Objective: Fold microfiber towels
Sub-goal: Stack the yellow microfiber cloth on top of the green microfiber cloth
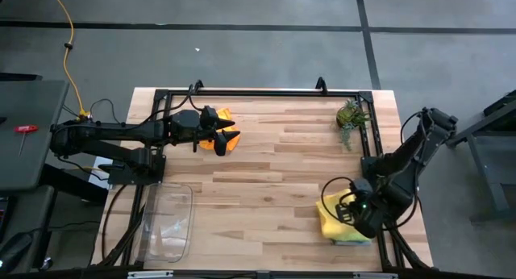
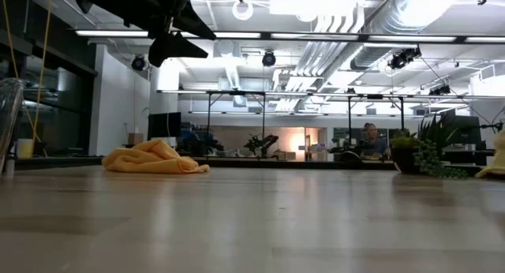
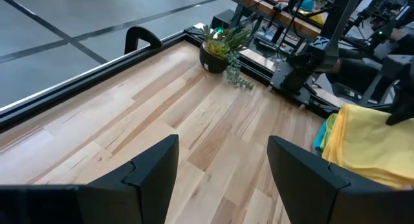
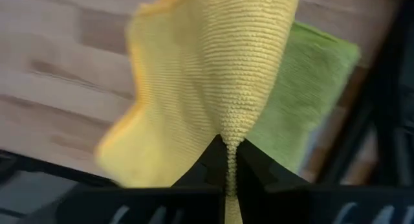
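An orange towel (image 1: 219, 139) lies crumpled on the table at the far left; it also shows in the low view (image 2: 154, 158). My left gripper (image 1: 229, 139) hangs open and empty well above it (image 2: 170, 32). At the near right lies a stack of towels with a yellow towel (image 1: 332, 218) on top. In the right wrist view a lime green towel (image 4: 314, 88) lies under the yellow one. In the left wrist view a teal edge (image 3: 320, 136) shows beside the yellow one (image 3: 365, 146). My right gripper (image 4: 229, 166) is shut on the yellow towel. The grey towel is not in view. My right gripper pinches a bunched ridge of the yellow towel (image 4: 231, 130) between its two fingers. The fingers point almost straight down. The cloth is drawn up into a narrow pleat at the fingers and spreads out wide beyond them over the lime green towel.
A small potted plant (image 1: 351, 118) stands at the far right. A clear plastic tray (image 1: 168, 222) lies at the near left. A black frame (image 1: 258, 92) runs around the table. Bare wood lies in the middle. A person (image 2: 369, 143) sits far off in the room behind.
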You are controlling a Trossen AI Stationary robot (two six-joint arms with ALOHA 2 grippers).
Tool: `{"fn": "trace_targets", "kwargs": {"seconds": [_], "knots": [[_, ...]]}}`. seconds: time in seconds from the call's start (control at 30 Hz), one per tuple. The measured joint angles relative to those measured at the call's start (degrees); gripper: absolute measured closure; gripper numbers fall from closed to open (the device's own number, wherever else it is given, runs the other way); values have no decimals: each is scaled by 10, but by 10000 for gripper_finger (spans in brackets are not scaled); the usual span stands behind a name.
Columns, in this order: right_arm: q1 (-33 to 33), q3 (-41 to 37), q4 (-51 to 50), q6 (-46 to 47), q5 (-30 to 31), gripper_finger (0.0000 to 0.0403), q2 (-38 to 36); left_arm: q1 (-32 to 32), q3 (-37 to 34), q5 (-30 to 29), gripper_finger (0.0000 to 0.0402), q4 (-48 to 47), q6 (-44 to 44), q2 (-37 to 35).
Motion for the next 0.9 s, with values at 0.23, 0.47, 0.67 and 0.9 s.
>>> {"fn": "trace_targets", "kwargs": {"seconds": [0.23, 0.47, 0.67, 0.9], "knots": [[0, -50, 3, 18, -109, 403, 0, 0, 0, 0, 174, 0, 0, 0], [0, -115, 111, 26, -143, 403, 0, 0, 0, 0, 174, 0, 0, 0], [-12, -145, 129, 30, -155, 403, 1, 0, 0, -2, 174, 0, 0, 0], [-20, -145, 135, 29, -155, 389, 1, 0, 0, -2, 174, 0, 0, 0]]}}
